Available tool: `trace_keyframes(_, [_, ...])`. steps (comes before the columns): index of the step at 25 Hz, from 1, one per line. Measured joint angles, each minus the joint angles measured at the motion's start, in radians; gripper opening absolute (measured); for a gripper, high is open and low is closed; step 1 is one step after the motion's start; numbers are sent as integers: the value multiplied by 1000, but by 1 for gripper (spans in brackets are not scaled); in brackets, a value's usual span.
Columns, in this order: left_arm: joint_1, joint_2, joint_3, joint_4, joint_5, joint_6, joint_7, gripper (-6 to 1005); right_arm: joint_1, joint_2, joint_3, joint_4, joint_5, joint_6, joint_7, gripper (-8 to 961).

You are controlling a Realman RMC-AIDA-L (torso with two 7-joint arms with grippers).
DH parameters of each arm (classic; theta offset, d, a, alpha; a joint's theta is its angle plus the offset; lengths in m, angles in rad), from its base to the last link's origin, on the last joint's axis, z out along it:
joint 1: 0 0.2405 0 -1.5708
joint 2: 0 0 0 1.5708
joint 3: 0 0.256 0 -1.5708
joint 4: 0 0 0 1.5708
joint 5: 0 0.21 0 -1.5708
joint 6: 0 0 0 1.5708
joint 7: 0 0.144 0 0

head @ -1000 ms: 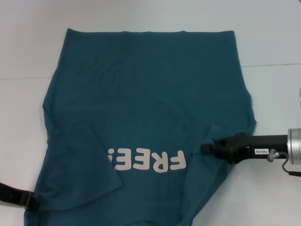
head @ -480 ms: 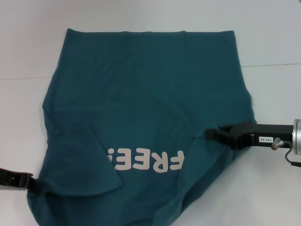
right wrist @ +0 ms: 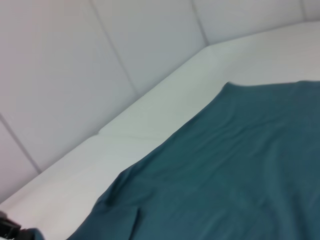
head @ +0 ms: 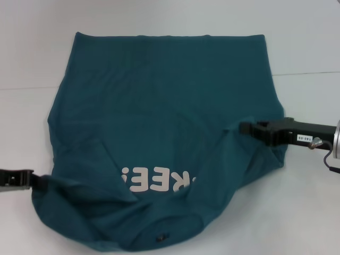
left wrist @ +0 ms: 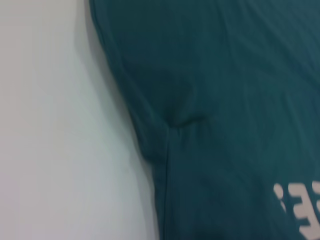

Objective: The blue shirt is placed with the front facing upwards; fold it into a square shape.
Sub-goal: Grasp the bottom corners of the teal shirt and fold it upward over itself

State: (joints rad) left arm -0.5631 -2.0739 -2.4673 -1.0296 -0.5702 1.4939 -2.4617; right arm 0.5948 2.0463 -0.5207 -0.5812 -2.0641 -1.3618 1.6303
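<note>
White tabletop [head: 308,42] fills the head view; the blue shirt [head: 164,117] covers centre frame, lettering at lower centre. My left gripper [head: 33,180], lower left, is clenched on the shirt's edge; my right gripper [head: 245,127], centre right, is clenched on lifted fabric. Left wrist view: shirt on the right, bare table on the left. Right wrist view: shirt at lower right, wall panels [right wrist: 75,75] above.
</note>
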Motion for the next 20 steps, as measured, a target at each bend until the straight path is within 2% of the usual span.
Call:
trace_keyframes(12, [-18,-4,1,72,-135,-178,29,34,-4,0,5,0,72,97,-1,36])
trace_keyframes(20, [-40,4,-1,117,-181,-285,56,35,-7,-1,6,0,147,149,0,36])
